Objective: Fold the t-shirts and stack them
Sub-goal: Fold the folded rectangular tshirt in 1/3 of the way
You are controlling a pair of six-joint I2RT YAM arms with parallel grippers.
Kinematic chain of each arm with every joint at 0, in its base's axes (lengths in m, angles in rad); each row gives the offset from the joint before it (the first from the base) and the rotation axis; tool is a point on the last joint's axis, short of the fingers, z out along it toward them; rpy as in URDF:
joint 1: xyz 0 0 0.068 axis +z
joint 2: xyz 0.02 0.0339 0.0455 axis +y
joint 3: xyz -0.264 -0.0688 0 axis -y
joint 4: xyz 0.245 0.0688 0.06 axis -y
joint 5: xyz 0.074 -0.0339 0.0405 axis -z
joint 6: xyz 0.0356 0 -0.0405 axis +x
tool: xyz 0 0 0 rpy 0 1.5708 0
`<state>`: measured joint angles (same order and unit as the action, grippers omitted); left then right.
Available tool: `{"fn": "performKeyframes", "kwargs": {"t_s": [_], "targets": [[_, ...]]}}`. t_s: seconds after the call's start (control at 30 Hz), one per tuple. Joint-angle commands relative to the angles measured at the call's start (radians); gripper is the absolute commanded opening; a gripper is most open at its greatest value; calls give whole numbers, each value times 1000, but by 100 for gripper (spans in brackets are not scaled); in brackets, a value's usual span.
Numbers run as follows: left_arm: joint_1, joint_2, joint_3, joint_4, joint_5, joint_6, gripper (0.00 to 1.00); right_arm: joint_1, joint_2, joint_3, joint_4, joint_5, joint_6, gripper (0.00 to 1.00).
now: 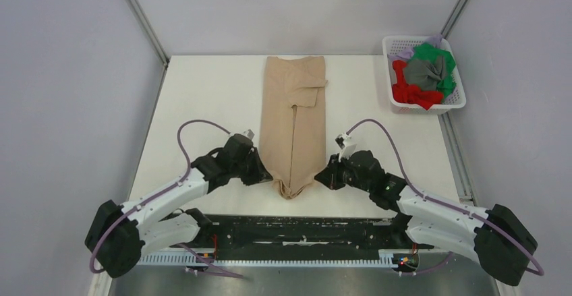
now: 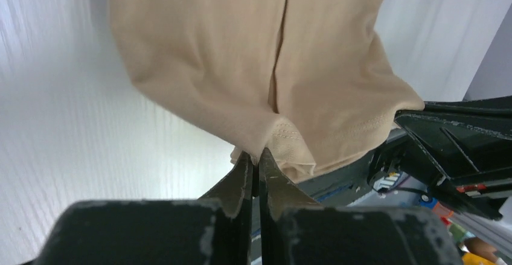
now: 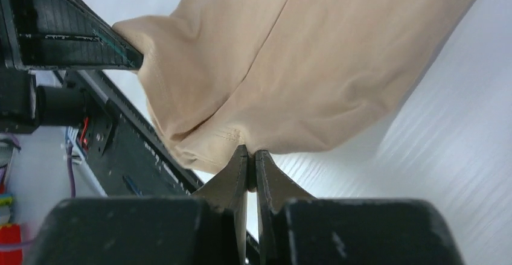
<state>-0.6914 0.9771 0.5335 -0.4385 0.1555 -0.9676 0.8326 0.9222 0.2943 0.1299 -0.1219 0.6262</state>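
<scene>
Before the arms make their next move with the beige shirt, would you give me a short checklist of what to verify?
1. Left jaws shut on the near hem of the beige t-shirt: ok.
2. Right jaws shut on the same hem, at its other corner: ok.
3. Shirt lies as one long strip, both sides folded to the middle: ok.
4. Strip flat along its length: not ok, a sleeve flap sticks out to the right near the far end.
5. Every layer caught in each pinch: cannot tell.
6. Basket with the other t-shirts stands apart from the strip, at the far right corner: ok.
</scene>
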Motion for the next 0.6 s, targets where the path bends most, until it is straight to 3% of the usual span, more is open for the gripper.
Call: {"fn": "performKeyframes", "kwargs": {"t_s": [0.0,0.57], "targets": [[14,131,173,40,-109,119,2,-52,67,105,13,91,-49,1],[221,614,627,69,-150,311,2,-319,444,393,180,65,-132,0]]}}
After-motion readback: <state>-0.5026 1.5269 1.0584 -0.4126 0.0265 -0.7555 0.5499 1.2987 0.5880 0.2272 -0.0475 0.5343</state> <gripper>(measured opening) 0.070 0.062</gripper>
